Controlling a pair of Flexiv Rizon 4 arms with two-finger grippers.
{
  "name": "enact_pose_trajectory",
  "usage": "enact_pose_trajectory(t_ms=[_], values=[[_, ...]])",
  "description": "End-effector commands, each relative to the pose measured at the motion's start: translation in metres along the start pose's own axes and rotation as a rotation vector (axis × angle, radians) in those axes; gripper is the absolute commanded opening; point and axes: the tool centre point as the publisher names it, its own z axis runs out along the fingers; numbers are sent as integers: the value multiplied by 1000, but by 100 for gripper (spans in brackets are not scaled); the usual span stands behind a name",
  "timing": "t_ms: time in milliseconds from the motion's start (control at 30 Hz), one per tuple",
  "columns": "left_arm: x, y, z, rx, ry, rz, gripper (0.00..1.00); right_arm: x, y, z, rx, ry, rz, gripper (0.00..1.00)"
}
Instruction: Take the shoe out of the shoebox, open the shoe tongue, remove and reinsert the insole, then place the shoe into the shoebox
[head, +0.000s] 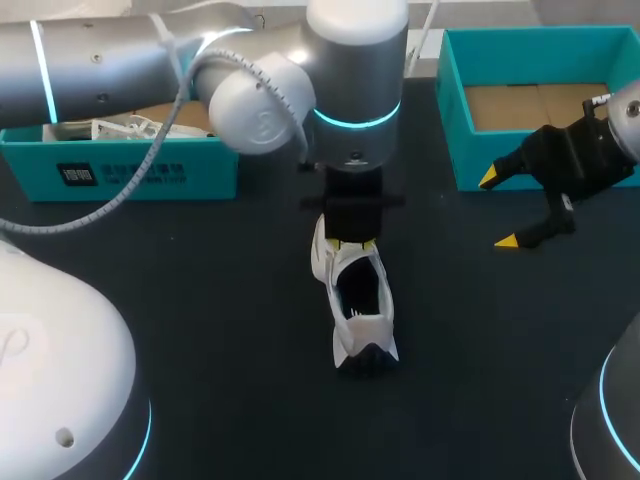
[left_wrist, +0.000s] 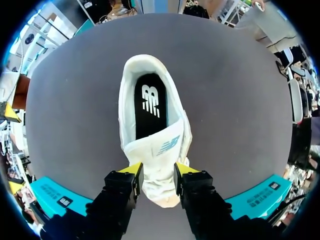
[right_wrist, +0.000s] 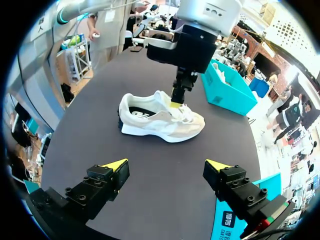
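With the left pincer (left_wrist: 157, 170) clenched on the tongue (left_wrist: 160, 147) of the shoe (head: 360, 300) at mid-worktop (head: 230, 330), right pincer (head: 497, 209) released, I would lift gently toeward, keeping the sole planted.

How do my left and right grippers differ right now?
The left gripper has its fingers pressed on both sides of the white shoe; the right gripper stands wide open and holds nothing. The left gripper points straight down onto the shoe; the right gripper is off to the side, by the right-hand teal shoebox. Both have yellow tips.
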Motion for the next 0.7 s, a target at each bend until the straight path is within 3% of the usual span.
enact_pose_trajectory(t_ms=[33, 333, 700], values=[[-6, 4, 3, 5, 11, -6, 40, -1, 0, 1, 3, 1, 0, 100], [-12, -12, 11, 50, 20, 58, 42, -1, 0, 1, 3, 1, 0, 100], [0, -29, 21, 90, 59, 135, 42, -1, 0, 1, 3, 1, 0, 100]])
